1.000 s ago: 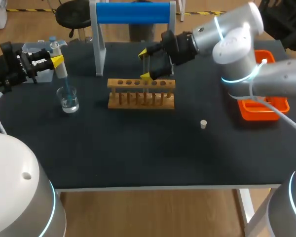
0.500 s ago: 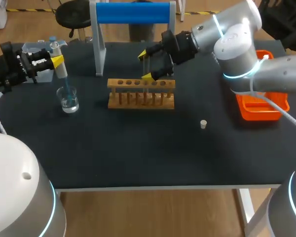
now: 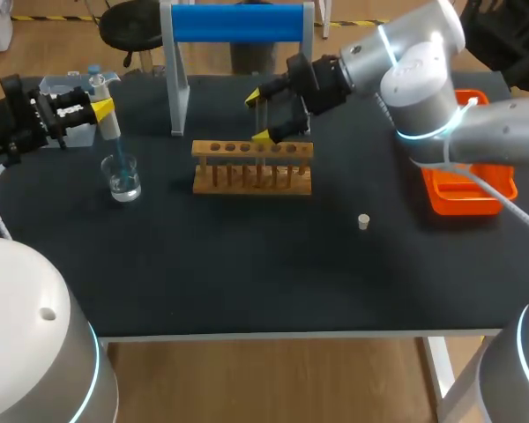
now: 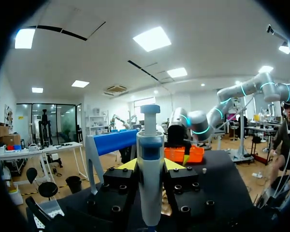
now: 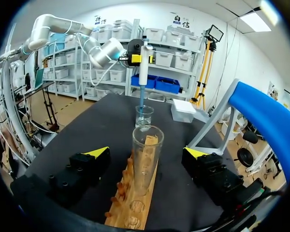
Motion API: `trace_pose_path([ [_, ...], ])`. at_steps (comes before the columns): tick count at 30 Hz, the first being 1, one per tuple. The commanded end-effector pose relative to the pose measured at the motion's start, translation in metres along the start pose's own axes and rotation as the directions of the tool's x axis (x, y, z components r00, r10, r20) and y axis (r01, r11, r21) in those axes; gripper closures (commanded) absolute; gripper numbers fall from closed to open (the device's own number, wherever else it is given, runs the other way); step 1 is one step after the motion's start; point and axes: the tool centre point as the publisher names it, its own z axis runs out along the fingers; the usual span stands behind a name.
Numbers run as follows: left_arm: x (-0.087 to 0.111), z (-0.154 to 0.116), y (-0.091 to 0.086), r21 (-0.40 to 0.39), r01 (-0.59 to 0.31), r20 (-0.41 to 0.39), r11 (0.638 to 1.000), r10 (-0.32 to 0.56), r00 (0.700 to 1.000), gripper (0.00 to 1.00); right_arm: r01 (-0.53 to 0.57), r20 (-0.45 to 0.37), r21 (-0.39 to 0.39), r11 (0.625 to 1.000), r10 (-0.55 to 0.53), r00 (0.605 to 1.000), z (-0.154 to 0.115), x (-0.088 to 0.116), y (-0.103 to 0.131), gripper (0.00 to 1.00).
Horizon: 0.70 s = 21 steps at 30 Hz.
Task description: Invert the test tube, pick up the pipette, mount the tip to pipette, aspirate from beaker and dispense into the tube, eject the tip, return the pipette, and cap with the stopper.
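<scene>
The black table [image 3: 247, 282] carries a wooden rack [image 3: 252, 167] near its middle, and everything else is placed from that rack.

The right arm [image 3: 423, 70] comes in from the rack's far right and ends right behind it. Its gripper [image 3: 258, 115] is spread wide. In the right wrist view one yellow-tipped finger stands on each side of the test tube [image 5: 147, 145], and neither touches the glass. The tube is upright in one of the rack's holes with its open mouth up.

The left arm [image 3: 26, 119] is well to the left of the rack. Its gripper [image 4: 151, 166] is clamped on the pipette [image 3: 101, 110], with a finger pressed to each side of the white body.

A blue stand [image 3: 238, 25] rises behind the rack, at the table's far edge. An orange tray [image 3: 472, 196] lies well to the rack's right, partly under the right arm. A white box [image 3: 62, 88] sits far to the rack's left and back, beside the left gripper.

The pipette hangs tilted, and its blue tip reaches down into the beaker [image 3: 122, 181]. The beaker stands just left of the rack and holds some clear liquid.

A small pale stopper [image 3: 363, 221] lies by itself on the table, in front of the rack and to its right.
</scene>
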Motion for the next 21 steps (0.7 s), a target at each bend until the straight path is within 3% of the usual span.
trace_pose_path([
  [1, 0.0007, 0.0002, -0.0006, -0.001, 0.0, 0.003, 1.0, 0.0, 1.0, 1.0, 0.002, -0.003, 0.003, 1.0, -0.002, 1.0, 0.002, -0.0008, -0.0008, 0.0],
  [21, 0.0007, 0.0002, -0.0006, -0.001, 0.0, 0.003, 1.0, 0.0, 1.0, 1.0, 0.012, 0.008, 0.011, 1.0, -0.012, 1.0, 0.0028, -0.0045, -0.0005, 0.0],
])
